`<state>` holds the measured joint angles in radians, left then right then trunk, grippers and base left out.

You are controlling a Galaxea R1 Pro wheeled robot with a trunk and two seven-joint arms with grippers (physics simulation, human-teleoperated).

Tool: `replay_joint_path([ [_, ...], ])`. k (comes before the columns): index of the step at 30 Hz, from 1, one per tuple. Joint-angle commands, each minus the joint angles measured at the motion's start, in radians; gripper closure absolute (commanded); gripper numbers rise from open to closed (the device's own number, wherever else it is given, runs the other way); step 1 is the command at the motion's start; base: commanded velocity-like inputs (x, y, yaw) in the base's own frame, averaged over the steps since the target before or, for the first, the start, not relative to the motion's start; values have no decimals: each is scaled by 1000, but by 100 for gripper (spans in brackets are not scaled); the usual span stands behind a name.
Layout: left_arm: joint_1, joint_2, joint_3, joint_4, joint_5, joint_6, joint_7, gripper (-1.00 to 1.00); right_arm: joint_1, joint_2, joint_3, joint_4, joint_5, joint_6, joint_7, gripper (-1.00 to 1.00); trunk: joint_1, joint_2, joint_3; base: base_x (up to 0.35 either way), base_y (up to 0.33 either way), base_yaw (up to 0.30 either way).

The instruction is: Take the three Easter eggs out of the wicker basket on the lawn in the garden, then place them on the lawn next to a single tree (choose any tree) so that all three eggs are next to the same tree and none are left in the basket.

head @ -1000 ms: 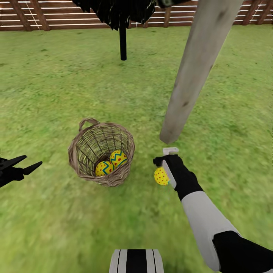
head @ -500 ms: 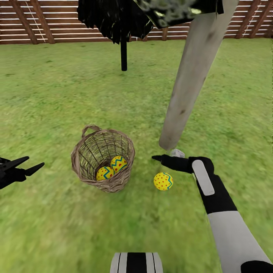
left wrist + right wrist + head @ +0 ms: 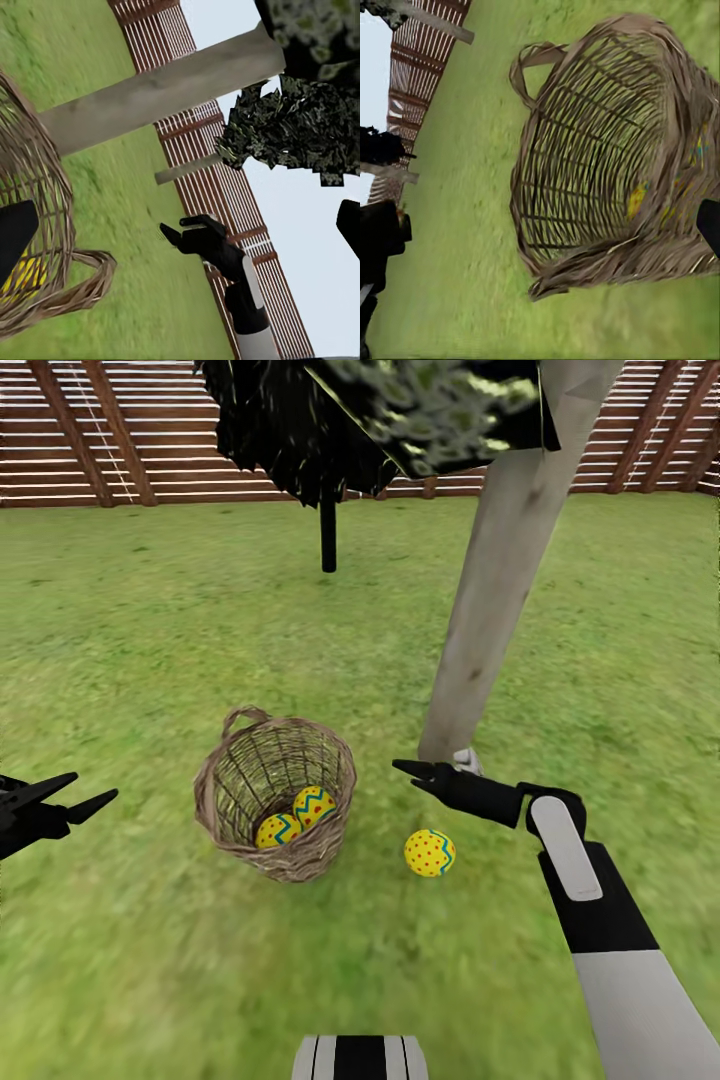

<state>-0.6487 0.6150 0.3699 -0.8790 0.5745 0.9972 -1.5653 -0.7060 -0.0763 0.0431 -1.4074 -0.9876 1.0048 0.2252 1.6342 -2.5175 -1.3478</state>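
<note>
One Easter egg (image 3: 430, 853) is lying on the lawn (image 3: 150, 660) near the tree (image 3: 490, 610), long axis unclear; the empty right gripper (image 3: 412, 770), fingers apart, has risen clear; two eggs (image 3: 297, 818) are sitting in the wicker basket (image 3: 275, 795); the left gripper (image 3: 85, 792) is hanging open.

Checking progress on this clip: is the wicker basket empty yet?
No. Two Easter eggs lie in the wicker basket; one egg is on the lawn.
</note>
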Motion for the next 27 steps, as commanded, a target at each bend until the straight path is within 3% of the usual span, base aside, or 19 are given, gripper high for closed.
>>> replay_joint_path([
  [1,0,0,0,0,-1,11,-4,-100,0,-1,1,-1,12,2,24,-100,-1,0,3,0,0,33],
  [6,0,0,0,-1,-1,11,-4,-100,15,1,3,-4,13,0,71,-100,-3,1,20,0,0,127],
  [27,0,-1,-2,-8,-1,10,-4,-100,22,3,3,0,22,-3,74,-100,-12,6,89,0,0,266],
])
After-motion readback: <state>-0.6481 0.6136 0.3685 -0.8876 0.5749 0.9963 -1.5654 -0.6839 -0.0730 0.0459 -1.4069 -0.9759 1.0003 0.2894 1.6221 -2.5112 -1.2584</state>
